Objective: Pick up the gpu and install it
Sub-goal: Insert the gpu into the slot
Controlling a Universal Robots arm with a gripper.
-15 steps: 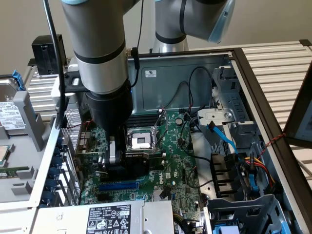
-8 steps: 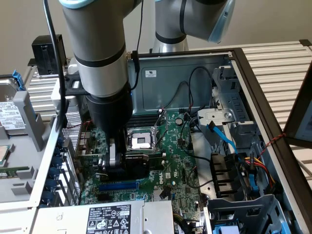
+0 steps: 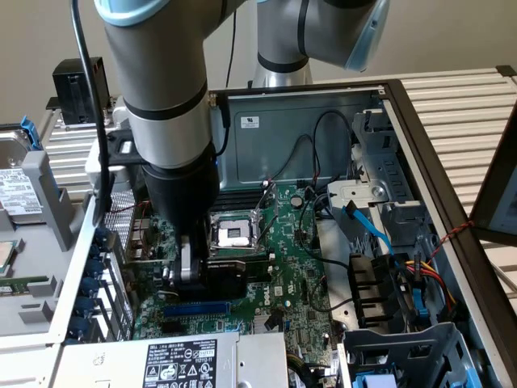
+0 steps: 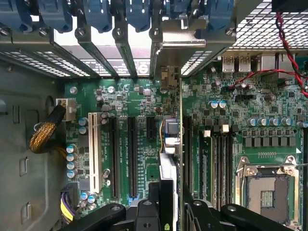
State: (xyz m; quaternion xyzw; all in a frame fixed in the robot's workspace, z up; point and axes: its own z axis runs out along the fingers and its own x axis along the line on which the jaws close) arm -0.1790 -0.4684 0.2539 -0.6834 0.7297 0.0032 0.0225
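Gripping the gpu, with the claw clamped shut on the card, low over the motherboard toward the exterior view's left and just beside the CPU socket. Seen edge-on from the wrist as a thin upright blade, pinched between the fingers, with what looks like its silver end bracket reaching toward the rear slot openings under the blue retention clips. Lying parallel to the long black expansion slots and the white slot, on their socket side. Impossible to tell whether touching a slot or hanging just above one. Judged as the seating step, late in the task. To do it well: hold the card square and upright, match the edge connector to one slot along its whole length, and guide the bracket into its rear opening without catching the metal dividers. Press straight down and evenly, well apart from the red wire and the braided cable.
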